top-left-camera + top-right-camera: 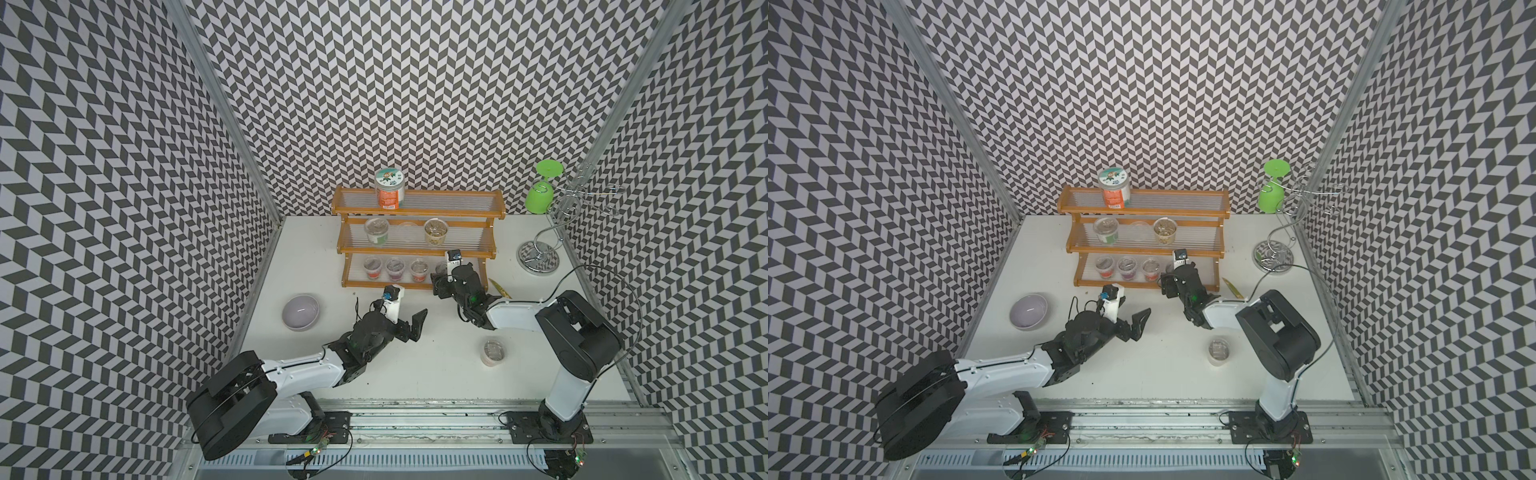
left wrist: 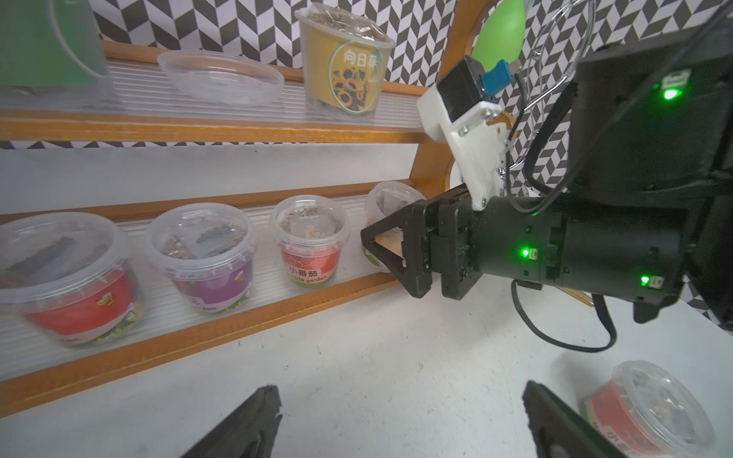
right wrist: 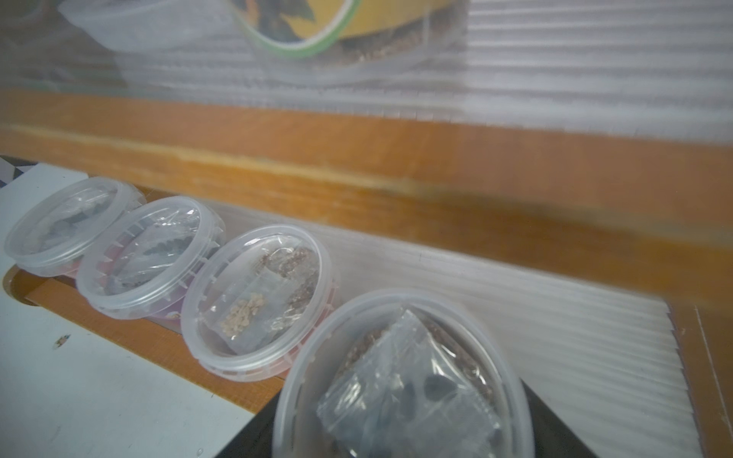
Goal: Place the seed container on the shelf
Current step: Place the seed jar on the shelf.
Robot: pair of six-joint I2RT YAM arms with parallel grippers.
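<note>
Since it looks meant to join the row, the seed cup (image 3: 396, 376) is at the bottom step of the shelf (image 2: 206, 325), just beside the next cup (image 3: 258, 301), with the right fingers (image 2: 392, 253) pinching its sides. Left fingers (image 2: 254, 420) are spread wide and empty. The seed cup is clear, with a small bag of dark seeds inside.

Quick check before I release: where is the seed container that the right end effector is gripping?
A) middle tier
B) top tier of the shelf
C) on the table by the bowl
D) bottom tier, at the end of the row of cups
D: the wrist views show the seed container in the right end effector at the bottom tier of the shelf, beside the red-labelled cup.
</note>
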